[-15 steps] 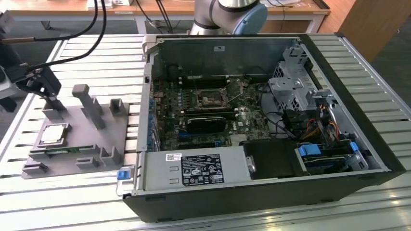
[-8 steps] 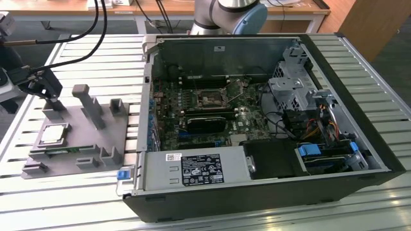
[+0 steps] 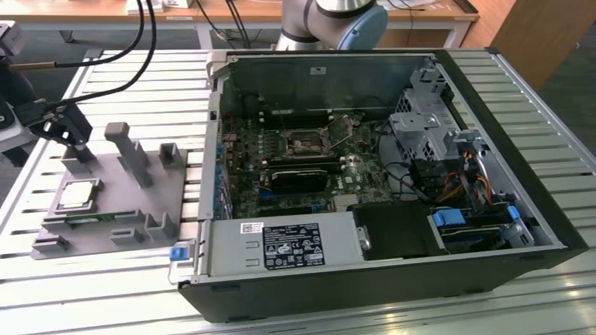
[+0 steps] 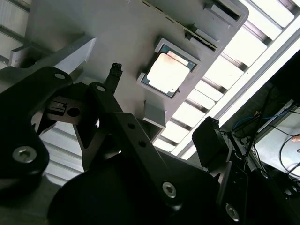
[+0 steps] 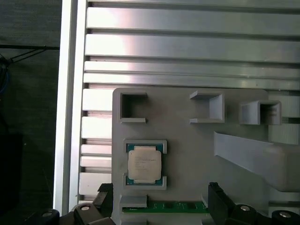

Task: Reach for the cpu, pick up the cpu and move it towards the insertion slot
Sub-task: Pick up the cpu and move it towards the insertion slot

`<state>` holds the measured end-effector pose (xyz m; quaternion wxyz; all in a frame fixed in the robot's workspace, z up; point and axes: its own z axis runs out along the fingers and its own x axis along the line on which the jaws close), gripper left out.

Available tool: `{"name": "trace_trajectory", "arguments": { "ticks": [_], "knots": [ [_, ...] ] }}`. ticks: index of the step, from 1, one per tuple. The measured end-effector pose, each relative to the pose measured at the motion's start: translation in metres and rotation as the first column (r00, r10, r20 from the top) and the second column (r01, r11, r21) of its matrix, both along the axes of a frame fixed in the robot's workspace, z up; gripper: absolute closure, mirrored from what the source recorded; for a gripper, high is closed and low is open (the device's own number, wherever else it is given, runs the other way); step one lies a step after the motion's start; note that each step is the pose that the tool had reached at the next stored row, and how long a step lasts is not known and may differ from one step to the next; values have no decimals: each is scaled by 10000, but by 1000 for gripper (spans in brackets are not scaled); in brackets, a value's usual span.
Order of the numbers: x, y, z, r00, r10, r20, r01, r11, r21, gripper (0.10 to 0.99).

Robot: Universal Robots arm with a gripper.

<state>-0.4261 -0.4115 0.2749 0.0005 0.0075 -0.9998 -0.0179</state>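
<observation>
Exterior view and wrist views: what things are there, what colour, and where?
cpu: one, silver with tan rim, lying in the holder's pocket.
holder: one, grey, on the table at the exterior view's left.
circuit strip: one, green, in the holder beside the cpu.
computer case: one, black, open, beside the holder.
insertion slot: one, silvery frame, dark centre, on the green board inside the case.
table: one, silver slats, under everything.
gripper: one, black, open, above the holder near the cpu.

End effector empty (fingers spread)
</observation>
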Motion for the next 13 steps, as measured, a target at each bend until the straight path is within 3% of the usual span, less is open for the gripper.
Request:
{"name": "trace_trajectory", "arguments": {
  "ticks": [13],
  "knots": [
    [0, 0, -106, 10000, 0, 0, 0, 10000, 0, 204]
  ]
}}
